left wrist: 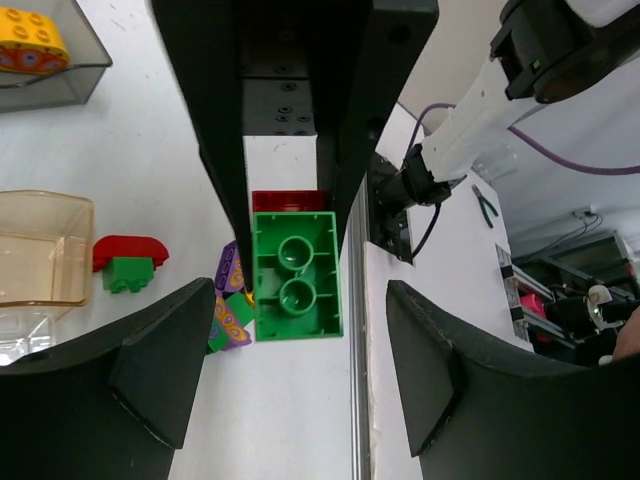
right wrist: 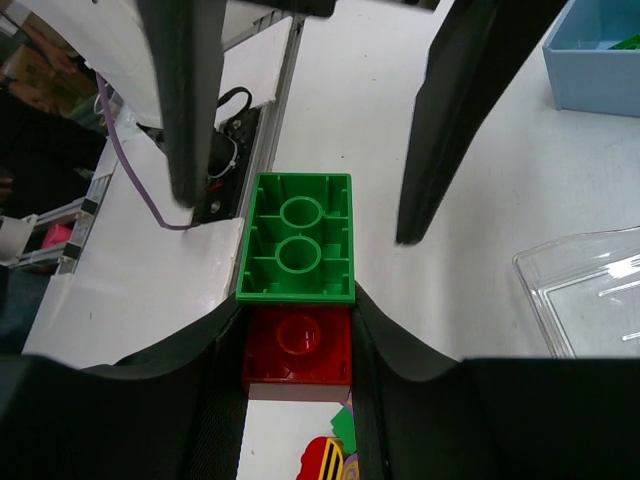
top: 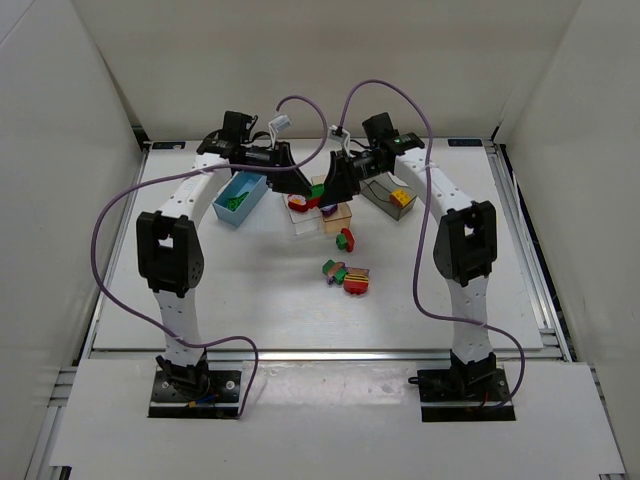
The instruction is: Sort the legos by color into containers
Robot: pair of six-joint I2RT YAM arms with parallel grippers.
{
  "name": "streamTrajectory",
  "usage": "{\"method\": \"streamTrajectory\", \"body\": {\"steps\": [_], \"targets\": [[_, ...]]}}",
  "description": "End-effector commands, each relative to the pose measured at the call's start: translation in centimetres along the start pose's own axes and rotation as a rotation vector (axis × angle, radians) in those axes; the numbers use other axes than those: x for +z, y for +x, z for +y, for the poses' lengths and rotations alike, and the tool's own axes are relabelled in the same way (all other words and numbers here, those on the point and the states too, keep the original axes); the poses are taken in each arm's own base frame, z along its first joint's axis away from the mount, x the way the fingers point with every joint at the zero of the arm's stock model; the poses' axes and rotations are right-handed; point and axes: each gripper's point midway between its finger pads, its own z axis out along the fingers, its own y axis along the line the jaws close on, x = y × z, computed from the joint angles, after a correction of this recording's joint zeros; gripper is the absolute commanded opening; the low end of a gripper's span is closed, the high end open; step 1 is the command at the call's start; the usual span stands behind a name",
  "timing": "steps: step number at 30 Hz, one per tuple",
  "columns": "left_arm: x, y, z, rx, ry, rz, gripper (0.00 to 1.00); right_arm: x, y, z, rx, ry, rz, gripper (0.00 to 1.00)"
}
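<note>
My right gripper [right wrist: 297,325] is shut on a red brick [right wrist: 297,345], held in the air. A green brick [right wrist: 297,238] is joined to the red one and sticks out beyond the fingertips. My left gripper [left wrist: 298,300] is open, with a finger on each side of the green brick [left wrist: 295,275] and not touching it. In the top view both grippers, left [top: 305,188] and right [top: 331,190], meet above the clear bin [top: 308,222]. The light blue bin [top: 240,197] holds green bricks. The grey bin [top: 385,195] holds a yellow brick [top: 399,196].
The peach bin [left wrist: 40,250] stands beside the clear bin. Loose bricks lie on the table: a red and green pair [top: 345,238] and a mixed cluster [top: 347,276]; a red brick [top: 298,203] lies in the clear bin. Purple cables arch over both arms.
</note>
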Motion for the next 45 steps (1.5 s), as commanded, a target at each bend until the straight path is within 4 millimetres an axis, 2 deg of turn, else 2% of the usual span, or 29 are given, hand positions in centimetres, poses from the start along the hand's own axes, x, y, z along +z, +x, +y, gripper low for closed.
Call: {"method": "streamTrajectory", "body": {"steps": [1, 5, 7, 11, 14, 19, 21, 24, 29, 32, 35, 36, 37, 38, 40, 41, 42, 45], "targets": [[0.7, -0.9, -3.4, 0.109, 0.005, 0.027, 0.79, -0.3, -2.2, 0.7, -0.047, -0.038, -0.037, 0.0], [1.7, -0.4, -4.0, 0.123, 0.019, 0.055, 0.75, -0.3, -2.4, 0.7, -0.055, -0.039, -0.04, 0.0], [1.9, -0.2, -3.9, 0.115, 0.018, 0.062, 0.67, -0.3, -2.5, 0.7, -0.061, -0.039, -0.041, 0.0], [1.9, -0.2, -3.7, 0.112, 0.015, 0.063, 0.42, -0.3, -2.1, 0.8, -0.062, -0.037, -0.034, 0.0], [1.8, -0.5, -3.4, 0.135, -0.007, 0.065, 0.19, -0.2, -1.6, 1.0, -0.064, -0.036, -0.027, 0.0], [1.5, -1.1, -3.2, 0.158, -0.021, 0.056, 0.1, 0.6, -0.4, 1.6, -0.067, -0.044, 0.001, 0.0], [1.1, -1.7, -3.3, 0.177, -0.012, 0.041, 0.1, 0.6, 0.3, 1.4, -0.041, -0.04, 0.006, 0.0], [0.4, -3.1, -3.2, 0.197, -0.027, 0.015, 0.1, 0.6, 1.2, 1.0, -0.06, -0.014, 0.033, 0.0], [-1.3, -6.6, -2.7, 0.256, -0.072, -0.037, 0.1, 0.7, 4.1, 0.8, -0.053, 0.001, 0.096, 0.0], [-2.2, -7.3, -2.0, 0.252, -0.108, -0.057, 0.1, 0.6, 5.1, 0.6, -0.072, 0.012, 0.122, 0.0], [-4.1, -7.4, 0.1, 0.232, -0.216, -0.076, 0.1, 0.3, 6.0, 0.7, -0.067, 0.038, 0.159, 0.0], [-5.6, -7.3, 1.4, 0.216, -0.282, -0.086, 0.1, 0.0, 6.0, 0.7, -0.085, 0.049, 0.164, 0.0], [-6.5, -7.3, 1.8, 0.213, -0.348, -0.091, 0.1, -0.4, 6.1, 0.4, -0.089, 0.072, 0.175, 0.0], [-8.1, -5.9, 4.6, 0.182, -0.479, -0.075, 0.1, -0.7, 5.7, 0.2, -0.087, 0.098, 0.17, 0.0], [-10.8, -5.1, 6.8, 0.175, -0.7, -0.05, 0.1, -1.6, 5.3, -0.1, -0.09, 0.143, 0.165, 0.0], [-12.7, -4.3, 8.5, 0.187, -0.834, -0.015, 0.1, -2.1, 5.1, -0.6, -0.096, 0.173, 0.165, 0.0], [-13.5, -2.6, 9.6, 0.154, -0.9, 0.019, 0.1, -2.4, 4.5, -0.6, -0.097, 0.199, 0.159, 0.0], [-15.6, -0.2, 10.9, 0.091, -1.044, 0.065, 0.1, -3.5, 3.4, -1.1, -0.09, 0.26, 0.142, 0.0]]}}
